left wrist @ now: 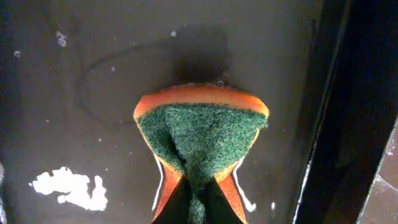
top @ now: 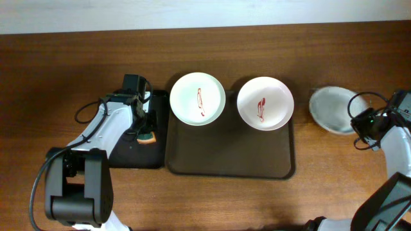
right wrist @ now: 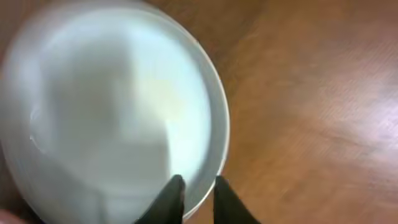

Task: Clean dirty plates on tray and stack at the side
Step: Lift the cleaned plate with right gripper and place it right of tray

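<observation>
Two white plates, each with a red smear in the centre, sit side by side at the far end of the dark brown tray. A third, pale bluish-white plate with no smear is over the bare table right of the tray. My right gripper straddles its near rim, one finger inside and one outside, slightly open. My left gripper is shut on an orange and green sponge, pinching it over the black tray.
The black sponge tray lies against the brown tray's left side and has wet streaks and a white foam patch. Cables run beside both arms. Bare wooden table surrounds the trays.
</observation>
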